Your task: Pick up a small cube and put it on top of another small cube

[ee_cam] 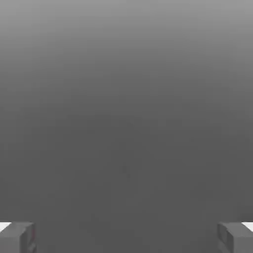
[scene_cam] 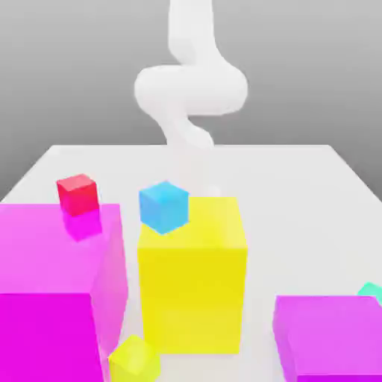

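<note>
The small teal-green cube [scene_cam: 371,291] peeks out at the exterior view's right edge, just behind a big magenta block [scene_cam: 328,336]; most of it is cut off. My white arm [scene_cam: 190,89] rises at the back of the table, blurred, behind the big yellow block [scene_cam: 192,276]. In the hand view, my gripper [ee_cam: 126,237] is open: its two grey fingertips [ee_cam: 17,237] stand far apart with nothing between them, facing plain grey background.
A small sky-blue cube [scene_cam: 163,206] sits by the yellow block's upper left corner. A small red cube [scene_cam: 77,194] is at the far edge of a big magenta block [scene_cam: 52,283]. A small yellow-green cube [scene_cam: 134,359] lies in front. The white table [scene_cam: 283,179] extends behind.
</note>
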Action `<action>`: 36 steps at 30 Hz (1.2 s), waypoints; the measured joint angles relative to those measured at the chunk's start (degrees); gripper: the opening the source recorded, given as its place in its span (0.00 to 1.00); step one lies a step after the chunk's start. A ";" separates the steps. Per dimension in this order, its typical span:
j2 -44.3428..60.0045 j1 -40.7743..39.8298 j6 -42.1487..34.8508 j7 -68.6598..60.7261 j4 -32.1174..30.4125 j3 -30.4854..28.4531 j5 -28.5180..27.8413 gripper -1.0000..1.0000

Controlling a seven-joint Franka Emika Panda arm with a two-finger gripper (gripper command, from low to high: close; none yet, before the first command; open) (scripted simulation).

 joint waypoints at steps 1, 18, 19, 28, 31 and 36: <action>1.74 0.97 0.42 0.91 -0.16 -0.05 1.83 0.50; 29.09 11.30 6.60 23.02 -2.49 8.85 20.03 0.50; 30.61 11.74 7.17 25.00 -2.69 9.70 20.13 0.50; 43.61 18.29 13.82 47.14 -4.94 14.79 14.74 0.50; 47.53 21.17 16.32 56.26 -5.82 14.50 10.48 0.50; 53.27 27.26 20.15 73.25 -7.24 11.89 0.97 0.50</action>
